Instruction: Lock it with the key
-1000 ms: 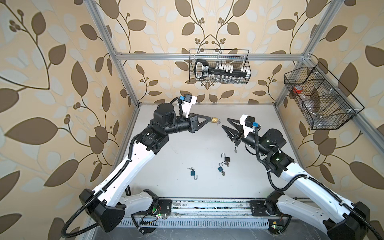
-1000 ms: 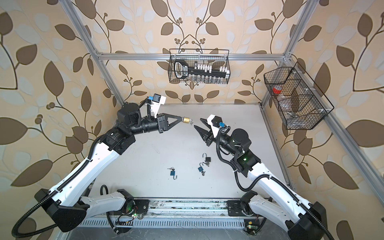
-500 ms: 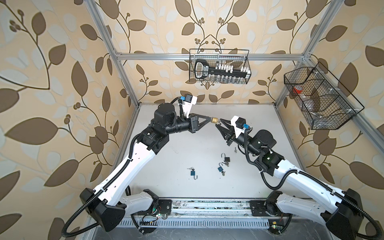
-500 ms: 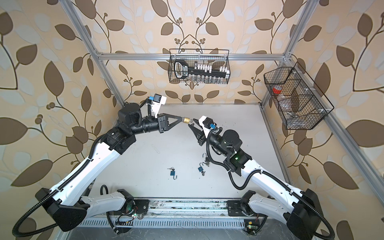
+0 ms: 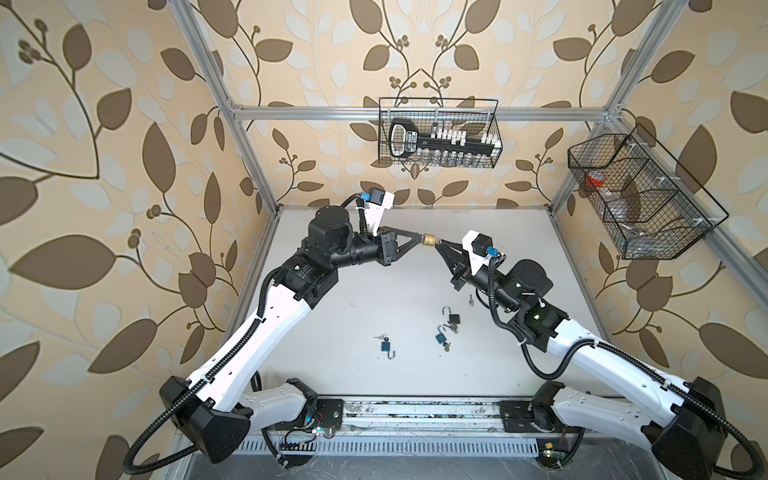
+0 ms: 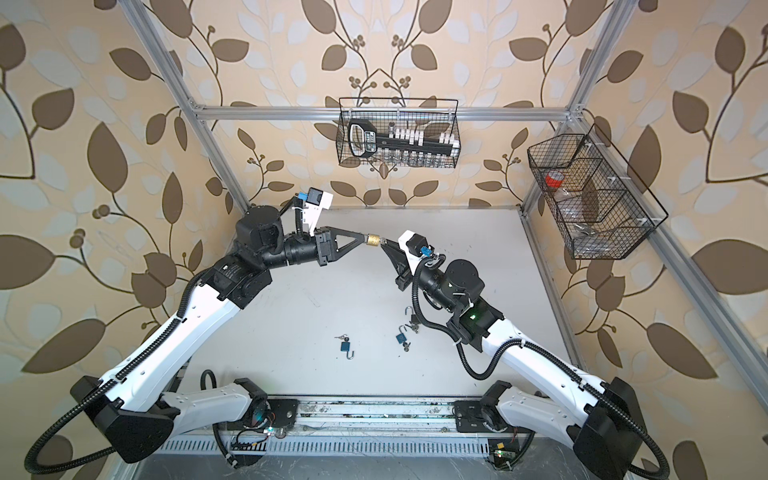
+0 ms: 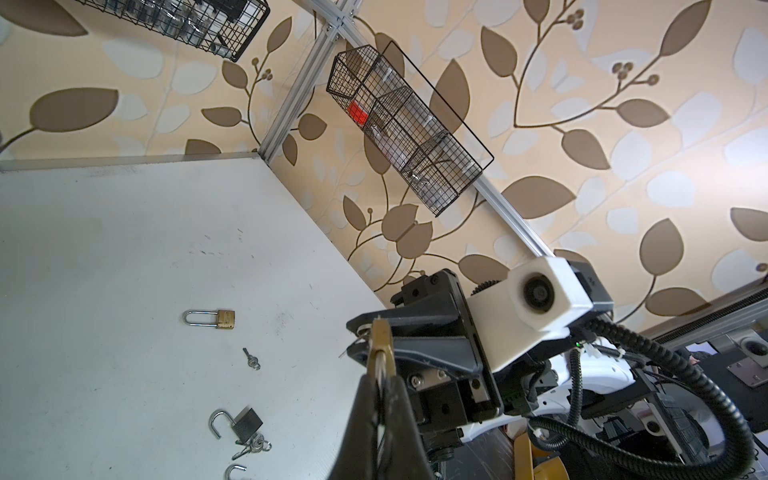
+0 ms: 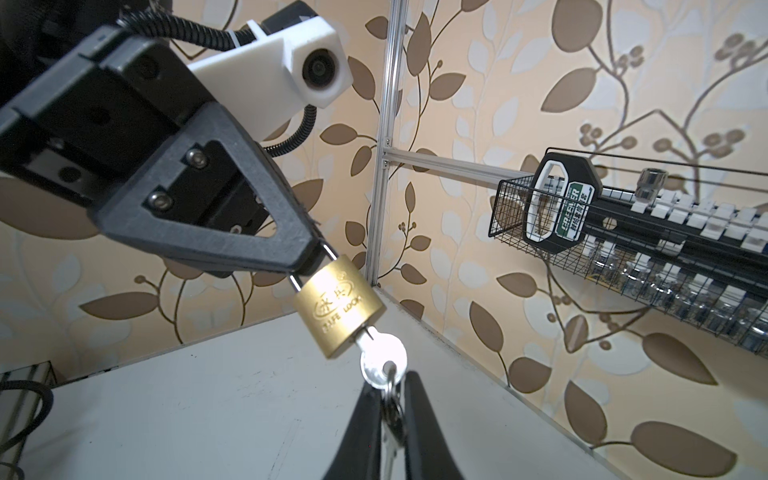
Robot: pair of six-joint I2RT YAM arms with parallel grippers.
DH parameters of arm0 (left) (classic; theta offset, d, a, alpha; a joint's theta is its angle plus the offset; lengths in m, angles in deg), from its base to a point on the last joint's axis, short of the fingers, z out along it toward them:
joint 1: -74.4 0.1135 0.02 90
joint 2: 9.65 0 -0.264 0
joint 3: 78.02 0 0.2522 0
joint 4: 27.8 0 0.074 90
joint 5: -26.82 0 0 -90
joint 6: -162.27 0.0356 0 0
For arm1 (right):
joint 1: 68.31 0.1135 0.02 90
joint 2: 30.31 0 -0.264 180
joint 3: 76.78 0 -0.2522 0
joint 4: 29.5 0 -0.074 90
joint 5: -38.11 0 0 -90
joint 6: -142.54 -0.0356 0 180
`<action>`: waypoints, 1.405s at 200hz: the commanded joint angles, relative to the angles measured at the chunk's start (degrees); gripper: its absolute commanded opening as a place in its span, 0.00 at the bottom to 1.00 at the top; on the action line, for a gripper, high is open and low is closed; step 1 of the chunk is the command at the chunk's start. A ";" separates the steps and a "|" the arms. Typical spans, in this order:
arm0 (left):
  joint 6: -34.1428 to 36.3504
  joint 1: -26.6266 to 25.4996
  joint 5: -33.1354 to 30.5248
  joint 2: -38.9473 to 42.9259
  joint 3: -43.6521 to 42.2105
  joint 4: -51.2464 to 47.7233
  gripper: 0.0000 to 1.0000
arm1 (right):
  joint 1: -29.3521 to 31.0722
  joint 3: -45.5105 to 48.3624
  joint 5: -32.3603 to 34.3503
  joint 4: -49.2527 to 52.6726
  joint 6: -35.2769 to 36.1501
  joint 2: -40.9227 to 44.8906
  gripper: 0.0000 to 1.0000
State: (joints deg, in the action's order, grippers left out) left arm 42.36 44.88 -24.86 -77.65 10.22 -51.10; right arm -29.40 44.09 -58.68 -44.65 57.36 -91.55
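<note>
A brass padlock (image 5: 429,240) (image 6: 372,240) hangs in mid-air above the back of the table. My left gripper (image 5: 417,240) (image 6: 361,240) (image 7: 380,376) is shut on its shackle. In the right wrist view the padlock (image 8: 338,305) hangs below the left gripper (image 8: 307,253), with a silver key (image 8: 382,359) pushed into its keyhole. My right gripper (image 5: 438,245) (image 6: 384,242) (image 8: 390,384) is shut on the edge of the key's head and its ring. A spare key hangs between the fingers. The left wrist view shows the padlock (image 7: 382,345) edge-on.
Loose padlocks lie on the white table: two blue ones (image 5: 386,345) (image 5: 440,338), a black one (image 5: 454,318) and a brass one (image 7: 216,319). A loose key (image 7: 250,358) lies there too. Wire baskets hang on the back wall (image 5: 439,139) and right wall (image 5: 640,195).
My right gripper has moved left and up to the padlock and closed on the key. The left gripper has kept the padlock still.
</note>
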 commanded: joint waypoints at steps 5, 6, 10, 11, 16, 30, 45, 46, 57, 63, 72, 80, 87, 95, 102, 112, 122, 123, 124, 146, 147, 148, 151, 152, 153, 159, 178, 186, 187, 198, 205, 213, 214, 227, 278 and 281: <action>1.71 0.43 0.33 0.86 2.08 1.28 0.00 | 0.21 -0.11 2.22 -0.19 0.02 1.11 0.07; 1.70 0.43 0.34 0.86 2.08 1.28 0.00 | 0.20 -0.09 2.26 -0.19 0.02 1.11 0.06; 1.70 0.43 0.27 1.01 2.00 1.28 0.00 | 0.22 -0.08 2.46 -0.04 -0.03 1.20 0.05; 1.70 0.43 0.18 1.07 1.99 1.28 0.00 | 0.21 -0.08 2.51 0.02 -0.05 1.20 0.05; 1.70 0.43 0.10 1.20 1.71 1.36 0.00 | 0.20 -0.14 2.75 0.40 -0.22 1.13 0.04; 1.64 0.43 -0.43 1.56 1.08 1.47 0.00 | 0.20 -0.52 3.14 1.70 -0.46 1.34 0.00; 1.74 0.43 -0.45 1.40 0.93 1.04 0.00 | 0.22 -0.46 3.27 2.69 -1.07 1.55 0.00; 1.72 0.43 -0.45 1.35 0.93 1.03 0.00 | 0.21 -0.49 3.23 2.70 -1.14 1.60 0.00; 1.83 0.43 0.09 0.83 0.86 0.84 0.00 | 0.20 0.04 3.35 2.73 -1.85 1.92 0.00; 1.78 0.41 0.61 0.42 0.90 0.60 0.00 | 0.26 0.44 3.49 2.77 -2.23 2.05 0.00; 1.94 0.27 1.16 -0.32 1.12 0.04 0.00 | 0.24 1.02 3.91 2.88 -2.74 2.33 0.00; 2.24 0.05 1.18 -0.85 1.28 -0.55 0.00 | 0.20 1.72 4.48 2.72 -3.20 2.69 0.00; 2.58 -0.21 0.97 -1.20 1.25 -0.94 0.00 | 0.23 2.47 5.03 2.38 -3.45 3.03 0.00; 2.75 -0.45 0.87 -1.55 1.12 -1.18 0.00 | 0.20 3.15 5.65 2.08 -3.65 3.41 0.00; 2.84 -0.63 0.81 -1.79 1.02 -1.18 0.00 | 0.22 3.78 6.20 1.93 -3.81 3.65 0.00; 2.75 -0.96 0.70 -2.19 0.89 -1.05 0.00 | 0.20 4.21 6.72 2.00 -3.93 3.97 0.00; 2.52 -1.01 0.61 -2.43 0.70 -0.60 0.00 | 0.24 4.23 7.04 2.81 -4.52 4.11 0.00; 2.50 -1.04 0.61 -2.41 0.68 -0.54 0.00 | 0.22 4.23 7.05 2.94 -4.58 4.15 0.00; 2.45 -1.05 0.61 -2.45 0.68 -0.47 0.00 | 0.21 4.19 7.09 3.05 -4.61 4.13 0.00; 1.63 -1.02 0.04 -2.40 0.29 0.95 0.00 | 0.13 3.61 8.68 5.16 -5.57 4.11 0.00; 1.62 -1.05 0.02 -2.39 0.26 0.98 0.00 | 0.16 3.61 8.74 5.17 -5.64 4.15 0.00; 1.57 -1.01 0.01 -2.39 0.24 1.04 0.00 | 0.18 3.61 8.78 5.17 -5.67 4.22 0.00; 1.57 -1.05 -0.13 -2.26 0.24 1.17 0.00 | 0.14 3.66 8.80 5.14 -5.82 4.19 0.00; 1.50 -1.02 -0.15 -2.28 0.24 1.18 0.00 | 0.12 3.73 8.81 5.16 -5.84 4.28 0.00; 1.47 -1.04 -0.21 -2.25 0.23 1.23 0.00 | 0.11 3.76 8.89 5.17 -5.86 4.28 0.00; 1.35 -0.99 -0.47 -2.17 0.23 1.35 0.00 | 0.11 3.84 8.90 5.20 -6.08 4.36 0.00; 1.36 -1.05 -0.86 -1.89 -0.01 1.37 0.00 | 0.11 3.79 9.60 5.94 -7.13 4.59 0.00; 1.36 -1.00 -1.01 -1.63 -0.13 1.37 0.00 | 0.15 3.74 9.94 6.26 -7.51 4.62 0.00; 1.35 -1.03 -1.04 -1.57 -0.17 1.41 0.00 | 0.13 3.68 9.99 6.33 -7.53 4.58 0.00; 1.35 -1.06 -1.44 -1.04 -0.73 1.70 0.00 | 0.12 3.65 10.60 6.90 -8.02 4.61 0.00; 1.48 -1.02 -1.86 -0.61 -1.11 1.87 0.00 | 0.15 3.66 10.91 7.15 -8.28 4.68 0.00; 1.53 -1.05 -2.19 -0.17 -1.47 2.06 0.00 | 0.11 3.70 11.18 7.36 -8.49 4.76 0.00; 1.53 -1.01 -2.24 -0.14 -1.50 2.06 0.00 | 0.11 3.66 11.18 7.41 -8.54 4.78 0.00; 1.78 -1.04 -2.78 0.53 -1.87 2.25 0.00 | 0.11 3.66 11.76 7.93 -8.85 5.01 0.00; 1.70 -1.04 -5.94 2.06 -2.40 2.59 0.00 | -0.16 4.58 14.01 9.59 -9.39 6.28 0.00; 1.70 -1.05 -6.10 2.15 -2.45 2.72 0.00 | -0.23 4.69 14.11 9.76 -9.39 6.40 0.00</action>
State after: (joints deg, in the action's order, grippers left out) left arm 43.58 43.99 -28.99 -77.98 7.95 -52.06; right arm -29.22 47.78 -46.72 -36.12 48.86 -86.37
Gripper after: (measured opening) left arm 0.048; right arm 0.048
